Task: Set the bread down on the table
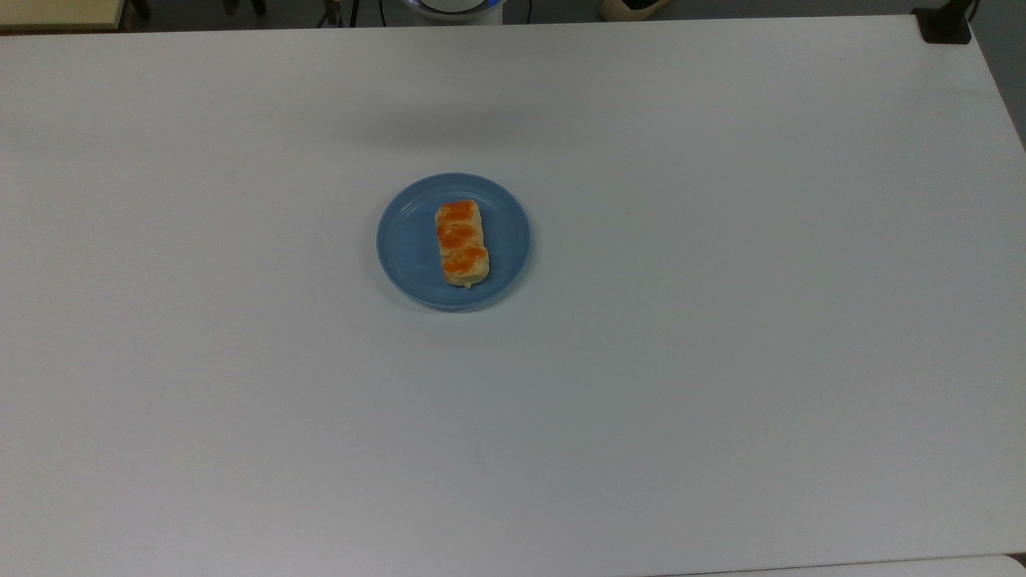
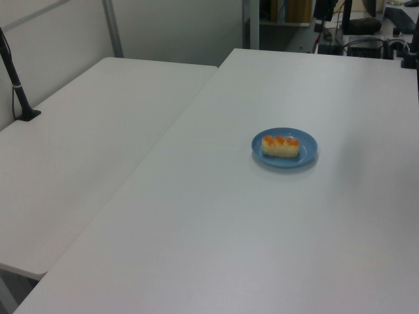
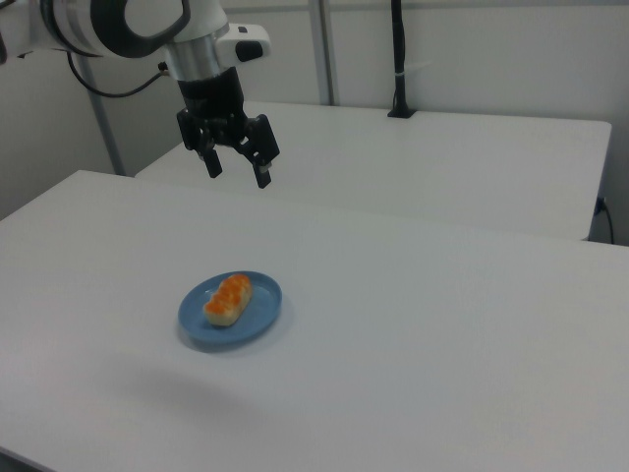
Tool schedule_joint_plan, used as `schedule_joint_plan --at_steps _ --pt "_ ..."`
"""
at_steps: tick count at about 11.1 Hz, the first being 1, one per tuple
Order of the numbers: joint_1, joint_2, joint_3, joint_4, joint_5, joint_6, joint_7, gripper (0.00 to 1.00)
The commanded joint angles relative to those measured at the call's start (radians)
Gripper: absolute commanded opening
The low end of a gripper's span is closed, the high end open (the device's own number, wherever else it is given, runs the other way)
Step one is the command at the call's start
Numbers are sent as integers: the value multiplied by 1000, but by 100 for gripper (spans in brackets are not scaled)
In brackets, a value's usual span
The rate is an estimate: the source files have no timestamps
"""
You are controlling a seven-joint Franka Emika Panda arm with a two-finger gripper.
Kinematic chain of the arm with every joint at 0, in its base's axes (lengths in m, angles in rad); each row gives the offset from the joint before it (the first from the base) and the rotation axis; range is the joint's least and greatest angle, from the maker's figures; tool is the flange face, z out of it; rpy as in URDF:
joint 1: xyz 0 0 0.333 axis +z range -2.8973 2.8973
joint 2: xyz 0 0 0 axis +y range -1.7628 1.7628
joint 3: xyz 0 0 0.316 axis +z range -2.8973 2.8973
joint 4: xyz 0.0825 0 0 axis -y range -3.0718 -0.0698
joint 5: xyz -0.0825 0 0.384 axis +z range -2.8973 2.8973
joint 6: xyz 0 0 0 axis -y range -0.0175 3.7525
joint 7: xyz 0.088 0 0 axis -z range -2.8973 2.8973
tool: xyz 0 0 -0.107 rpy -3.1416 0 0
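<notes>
The black two-finger tool (image 3: 237,164), its fingers spread and empty, hangs above the small oblong pale-tan bread (image 3: 228,299), which lies lengthwise on the round blue plate (image 3: 259,320) on the white table (image 3: 442,324).

Table (image 1: 721,361) bare all round plate (image 1: 401,256) w/ bread (image 1: 462,243); gripper (image 3: 237,169) hangs well above, unobstructed.
</notes>
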Motion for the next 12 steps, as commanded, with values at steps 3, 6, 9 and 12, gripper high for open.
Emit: schedule_joint_plan --at_steps 3,6,9,12 --pt "15 -5 -18 0 13 -22 -12 100" --pt "15 -5 -18 0 13 -20 -11 100" --pt "15 -2 -18 0 13 -17 -12 100" --pt "15 6 -18 0 14 -15 -20 100"
